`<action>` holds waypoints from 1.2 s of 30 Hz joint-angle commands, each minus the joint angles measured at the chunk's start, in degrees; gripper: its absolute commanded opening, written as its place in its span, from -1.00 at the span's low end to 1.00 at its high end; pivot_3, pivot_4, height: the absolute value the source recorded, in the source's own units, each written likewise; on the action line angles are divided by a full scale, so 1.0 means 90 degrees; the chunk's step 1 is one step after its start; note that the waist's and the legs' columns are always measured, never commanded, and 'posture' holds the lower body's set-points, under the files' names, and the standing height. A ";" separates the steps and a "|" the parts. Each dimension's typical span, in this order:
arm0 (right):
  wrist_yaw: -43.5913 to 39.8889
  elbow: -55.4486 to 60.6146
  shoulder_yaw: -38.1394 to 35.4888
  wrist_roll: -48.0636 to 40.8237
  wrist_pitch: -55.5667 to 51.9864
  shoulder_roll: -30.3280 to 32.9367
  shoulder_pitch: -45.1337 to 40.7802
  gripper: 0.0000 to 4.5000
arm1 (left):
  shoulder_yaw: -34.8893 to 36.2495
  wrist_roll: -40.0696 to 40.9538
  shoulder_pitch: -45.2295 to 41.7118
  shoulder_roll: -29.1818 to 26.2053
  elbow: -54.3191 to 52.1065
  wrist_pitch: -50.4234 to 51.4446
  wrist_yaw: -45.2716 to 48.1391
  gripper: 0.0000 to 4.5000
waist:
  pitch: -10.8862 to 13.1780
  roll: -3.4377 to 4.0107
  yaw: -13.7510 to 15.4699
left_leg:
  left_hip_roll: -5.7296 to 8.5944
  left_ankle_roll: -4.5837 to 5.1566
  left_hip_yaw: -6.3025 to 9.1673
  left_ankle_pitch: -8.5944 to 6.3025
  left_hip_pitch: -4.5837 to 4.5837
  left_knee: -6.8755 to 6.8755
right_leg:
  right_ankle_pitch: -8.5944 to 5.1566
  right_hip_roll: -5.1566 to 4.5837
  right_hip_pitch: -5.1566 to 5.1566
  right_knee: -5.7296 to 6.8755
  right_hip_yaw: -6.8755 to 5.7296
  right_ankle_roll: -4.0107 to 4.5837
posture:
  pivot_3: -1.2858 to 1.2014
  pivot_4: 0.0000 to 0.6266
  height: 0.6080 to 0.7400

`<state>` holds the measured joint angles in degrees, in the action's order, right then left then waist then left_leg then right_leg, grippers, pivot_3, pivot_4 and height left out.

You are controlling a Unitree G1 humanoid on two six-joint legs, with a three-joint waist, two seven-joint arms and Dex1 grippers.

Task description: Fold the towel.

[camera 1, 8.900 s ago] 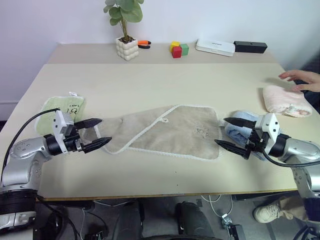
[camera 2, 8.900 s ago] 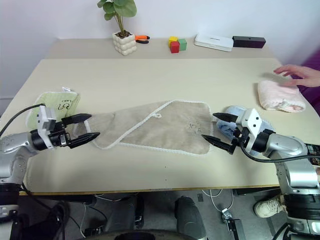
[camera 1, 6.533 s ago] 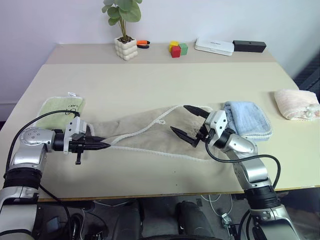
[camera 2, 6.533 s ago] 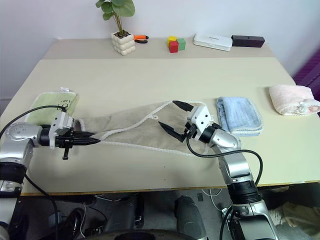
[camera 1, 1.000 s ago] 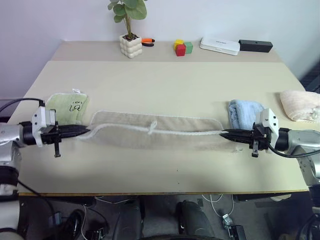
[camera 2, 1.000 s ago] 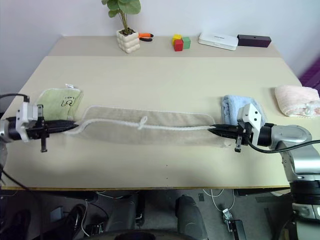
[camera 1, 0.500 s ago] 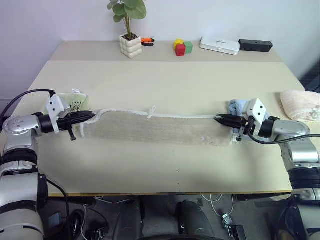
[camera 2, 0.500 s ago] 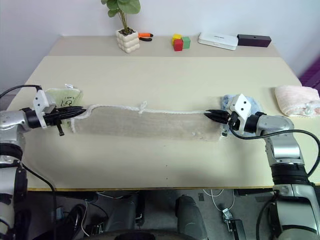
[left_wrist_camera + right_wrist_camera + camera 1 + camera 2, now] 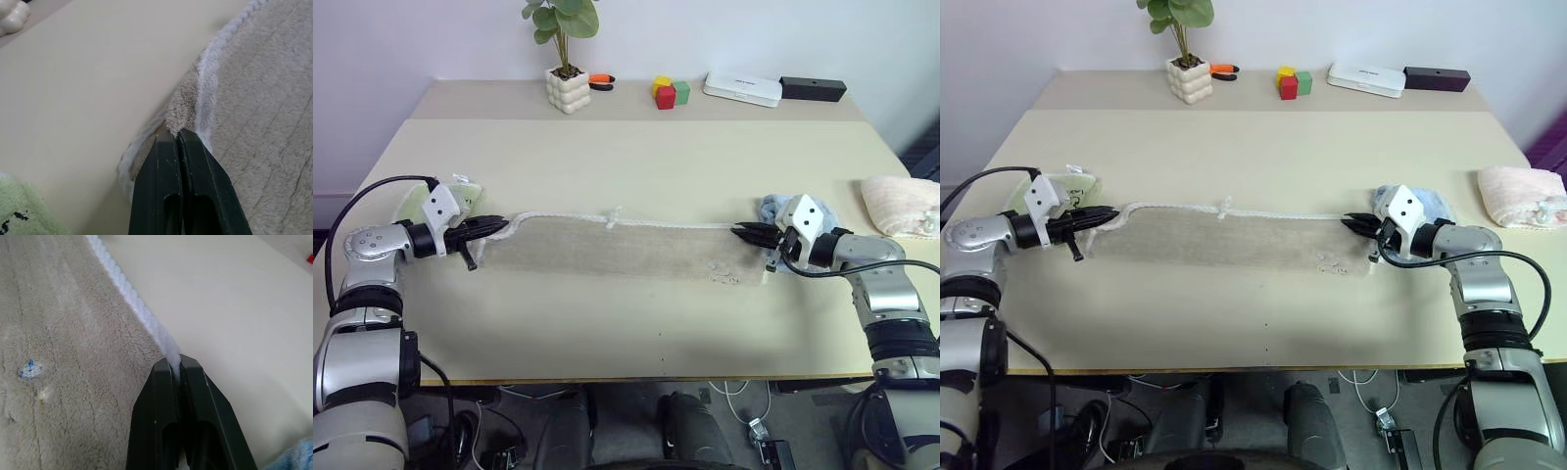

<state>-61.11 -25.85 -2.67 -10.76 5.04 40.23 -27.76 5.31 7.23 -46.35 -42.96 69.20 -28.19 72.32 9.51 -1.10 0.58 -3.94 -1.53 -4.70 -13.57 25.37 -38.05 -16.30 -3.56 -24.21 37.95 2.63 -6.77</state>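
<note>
The beige towel [image 9: 617,247] lay stretched in a long strip across the middle of the picture, on the pale table [image 9: 636,157]. Its white corded edge [image 9: 656,226] ran along the far side, with a small white loop [image 9: 614,215] poking up near the middle. A tiny stitched mark [image 9: 722,271] showed near its right end.

The left gripper [image 9: 499,224] was at the left end of the strip. Its two black fingers [image 9: 166,161] were pressed tight together on the towel's corner, right where the white cord bends. The right gripper [image 9: 740,232] was at the right end. Its fingers [image 9: 168,382] were squeezed closed too, pinching the white cord at that corner. Both grippers pointed toward each other, with the towel pulled out between them. The far edge looked lifted a little off the table, while the near part rested flat.

A small light green towel [image 9: 450,200] sat at the left of the picture, just behind the left gripper. A light blue towel [image 9: 781,208] peeked out at the right, just behind the right gripper. A pink rolled cloth [image 9: 901,206] lay at the right edge of the picture.

Along the top of the picture stood a plant in a bumpy white pot [image 9: 567,90], an orange and black tool [image 9: 600,81], some colored blocks [image 9: 668,93], a flat white box [image 9: 742,90] and a black box [image 9: 813,89].
</note>
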 commanded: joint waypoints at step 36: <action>0.0701 -0.0380 -0.0078 -0.0068 0.0133 -0.0451 -0.0686 0.99 | 0.0893 0.0484 -0.0815 0.0418 -0.0455 0.1158 -0.0737 0.98 | 0.0000 0.0000 -0.0006 | 0.0000 -0.0002 0.0000 0.0001 0.0000 -0.0001 | 0.0000 0.0000 0.0001 0.0003 0.0000 -0.0001 | 0.03 -0.52 0.92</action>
<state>-55.71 -30.54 -1.00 -9.59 6.46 36.54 -31.97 11.24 8.68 -52.16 -39.58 67.39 -19.89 65.94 9.52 -1.10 0.52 -3.94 -1.55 -4.69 -13.56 25.37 -38.05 -16.30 -3.56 -24.20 37.97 2.63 -6.78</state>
